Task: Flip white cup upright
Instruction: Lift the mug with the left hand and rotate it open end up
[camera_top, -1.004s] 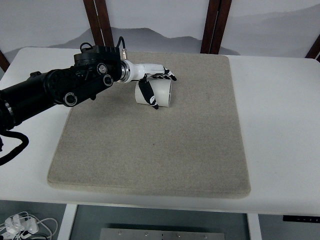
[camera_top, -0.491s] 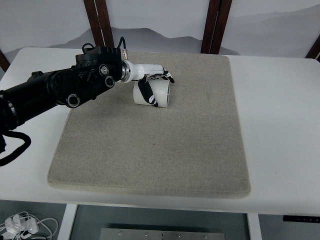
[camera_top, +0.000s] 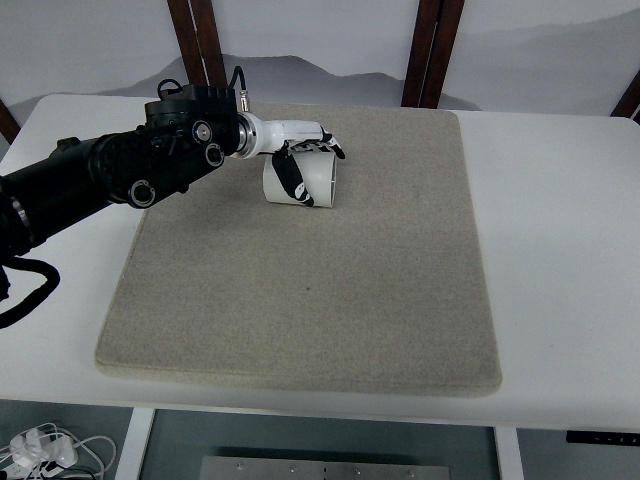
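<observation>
A white cup (camera_top: 308, 184) lies on the beige mat (camera_top: 300, 290) near its far left part, tilted with its open end toward the lower right. My left hand (camera_top: 300, 162) is wrapped around it, thumb on the near side and fingers over the far side. The black left arm (camera_top: 110, 175) reaches in from the left edge. The right arm does not show.
The mat covers the middle of a white table (camera_top: 560, 230). Dark wooden posts (camera_top: 430, 50) stand behind the table's far edge. White cables (camera_top: 40, 450) lie on the floor at the lower left.
The left hand has drawn the cup slightly back and to the left, and the cup still lies on its side in its grasp.
</observation>
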